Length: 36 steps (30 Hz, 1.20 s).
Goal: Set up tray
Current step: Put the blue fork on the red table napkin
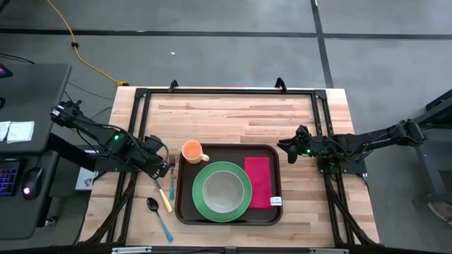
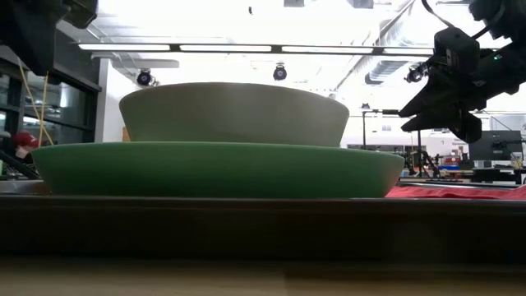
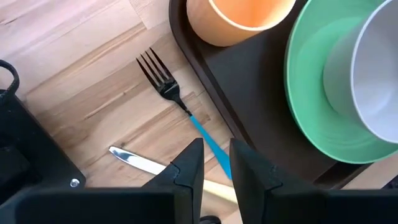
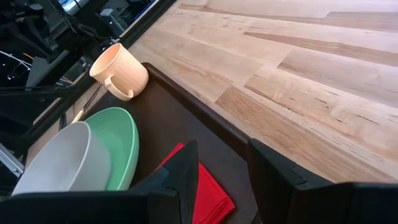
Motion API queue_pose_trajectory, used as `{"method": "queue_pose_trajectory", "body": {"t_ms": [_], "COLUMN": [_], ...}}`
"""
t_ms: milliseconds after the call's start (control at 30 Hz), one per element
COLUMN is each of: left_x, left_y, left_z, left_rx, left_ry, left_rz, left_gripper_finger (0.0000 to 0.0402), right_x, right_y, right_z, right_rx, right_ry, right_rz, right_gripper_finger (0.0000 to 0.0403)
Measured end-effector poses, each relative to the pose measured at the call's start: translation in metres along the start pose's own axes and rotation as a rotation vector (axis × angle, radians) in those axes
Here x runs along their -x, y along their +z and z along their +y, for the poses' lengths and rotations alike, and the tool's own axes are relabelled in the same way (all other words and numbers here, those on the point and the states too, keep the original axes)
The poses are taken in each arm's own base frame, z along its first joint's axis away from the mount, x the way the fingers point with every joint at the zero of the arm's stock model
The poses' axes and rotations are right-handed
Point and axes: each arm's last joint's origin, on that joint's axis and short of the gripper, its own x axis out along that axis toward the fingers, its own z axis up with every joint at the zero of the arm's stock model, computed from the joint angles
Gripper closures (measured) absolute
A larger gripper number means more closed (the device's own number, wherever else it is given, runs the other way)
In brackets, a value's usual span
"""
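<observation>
Rounded brown plastic tray (image 1: 185,209) holds round green plate (image 1: 201,201); left claw (image 3: 216,167) narrow, empty; right claw (image 4: 222,163) parted, empty

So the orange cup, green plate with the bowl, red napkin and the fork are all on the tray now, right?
Not quite. The fork lies on the wooden table beside the tray, as the high view shows. The orange cup, green plate with the bowl, and red napkin are on it.

Grey floor (image 1: 233,49), yellow cable (image 1: 78,49), ceiling strip lights (image 2: 246,47).
</observation>
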Motion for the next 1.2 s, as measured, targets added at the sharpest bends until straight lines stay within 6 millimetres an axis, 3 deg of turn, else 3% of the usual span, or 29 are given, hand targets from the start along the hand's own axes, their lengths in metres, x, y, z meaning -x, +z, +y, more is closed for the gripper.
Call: {"method": "queue_pose_trajectory", "body": {"t_ms": [233, 467, 700, 1200], "left_x": [0.000, -0.011, -0.024, -0.032], "left_y": [0.001, -0.008, -0.011, -0.010], "left_z": [0.001, 0.002, -0.014, -0.019], "left_rx": [0.080, 0.271, 0.285, 0.256], "left_ry": [0.016, 0.201, 0.187, 0.206], "left_rz": [-0.032, 0.169, 0.185, 0.108], "left_gripper_finger": [0.0293, 0.0293, 0.0293, 0.0293], "right_x": [0.000, 0.000, 0.000, 0.000], "right_y": [0.000, 0.000, 0.000, 0.000], "right_z": [-0.001, -0.001, -0.001, -0.001], "right_rx": [0.002, 0.003, 0.001, 0.001], "right_ry": [-0.007, -0.024, -0.027, -0.030], "right_rz": [0.001, -0.010, -0.014, -0.018], "right_gripper_finger": [0.0289, 0.0289, 0.0289, 0.0289]}}
